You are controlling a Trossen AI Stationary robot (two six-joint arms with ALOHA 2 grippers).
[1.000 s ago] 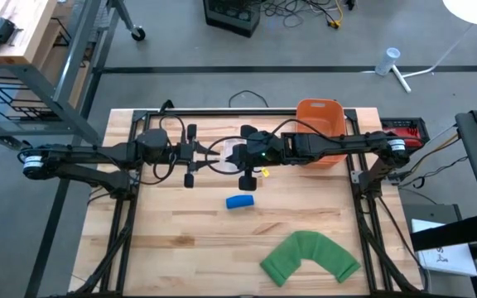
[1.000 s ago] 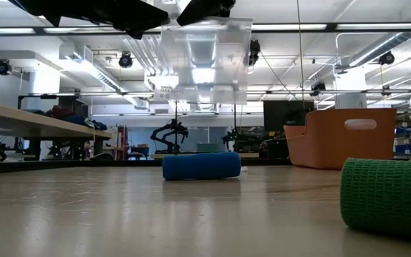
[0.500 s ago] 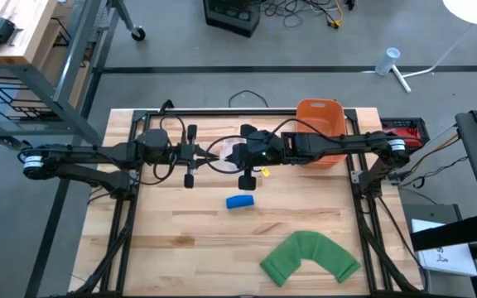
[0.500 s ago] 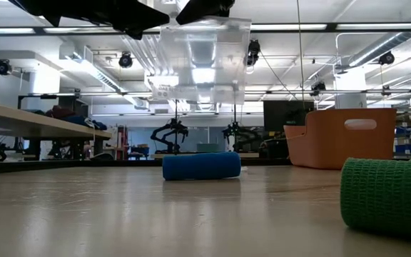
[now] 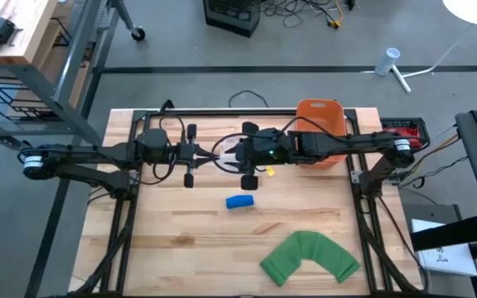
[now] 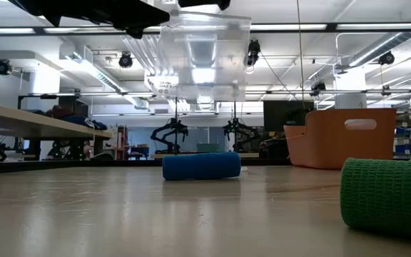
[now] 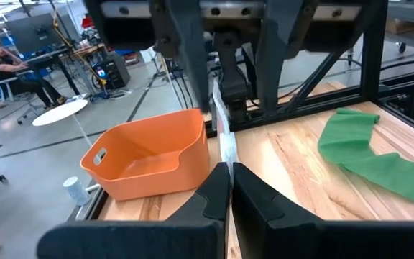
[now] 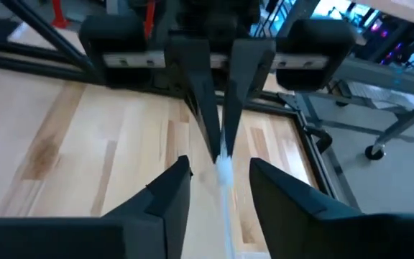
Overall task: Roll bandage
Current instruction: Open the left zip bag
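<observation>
1. Plainly, the clear plastic bag (image 6: 204,57) hangs in the air above the middle of the wooden table (image 5: 172,240). It is held up between the two arms, probably so its mouth can be handled off the table.
2. The left gripper (image 7: 230,169) has its fingers pressed together on the bag's thin edge, and it alone carries the bag.
3. The right gripper (image 8: 220,164) faces it from just across. Its fingers stand apart on either side of the same edge and do not pinch it. My judgement is that it is either letting go or seeking a new hold.
4. The blue bandage roll (image 5: 239,201) lies on the table just in front of the grippers and below them, with nothing touching it. It looks fully wound.
5. The green bandage (image 5: 309,257) lies loose and curved near the table's front edge, well apart from both arms. That is likely the rolling work left to do.
6. The orange bin (image 5: 320,116) sits at the table's rear under the right arm, perhaps to take finished rolls.
</observation>
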